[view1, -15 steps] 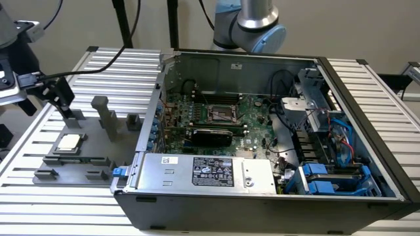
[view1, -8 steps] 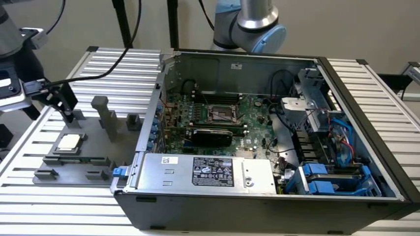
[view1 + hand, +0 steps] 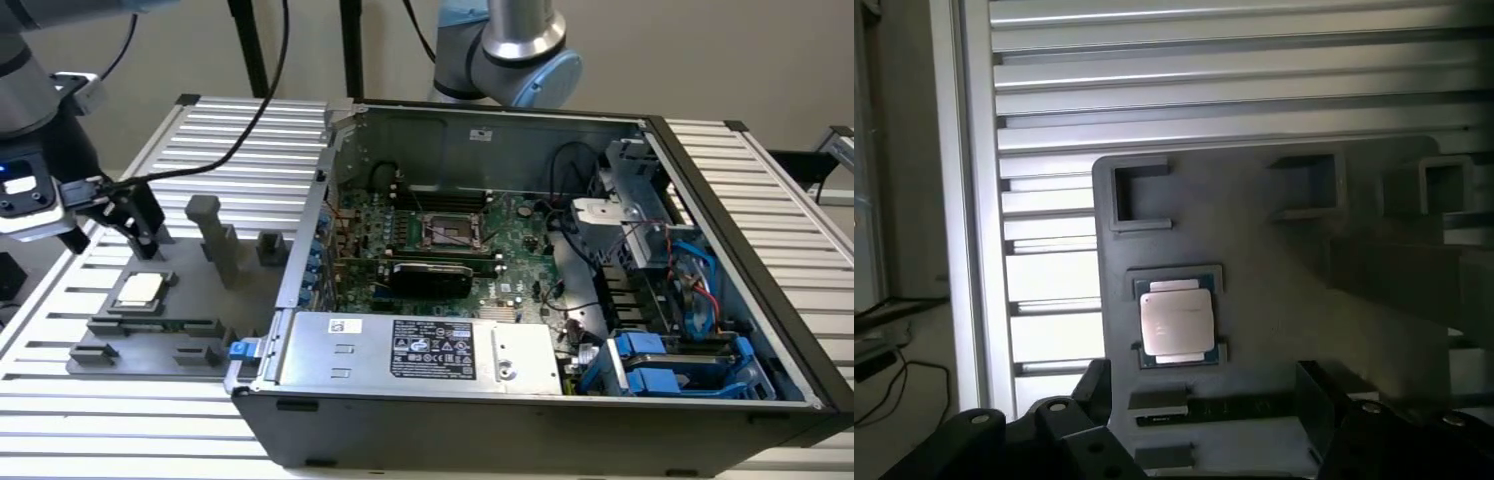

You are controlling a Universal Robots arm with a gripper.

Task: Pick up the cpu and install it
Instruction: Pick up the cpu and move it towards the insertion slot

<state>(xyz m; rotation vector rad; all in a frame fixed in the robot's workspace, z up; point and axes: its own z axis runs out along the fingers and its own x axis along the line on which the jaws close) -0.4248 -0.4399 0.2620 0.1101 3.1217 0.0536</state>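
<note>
- The cpu (image 3: 1176, 325) lies flat in a recess of the grey fixture tray (image 3: 1284, 300), beside the open computer case (image 3: 534, 410).
- The gripper (image 3: 1199, 378) hovers near it, fingers spread and holding nothing.

The tool (image 3: 138, 238) hangs pointing down just above the cpu (image 3: 142, 290), clear of it, its fingers (image 3: 1092, 386) spread apart, gripping nothing.

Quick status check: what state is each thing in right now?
gripper: open, near the cpu, holding nothing.
cpu: lying flat in its grey holder, not gripped.
computer case: side open, motherboard exposed.
socket: no cpu in it.
</note>
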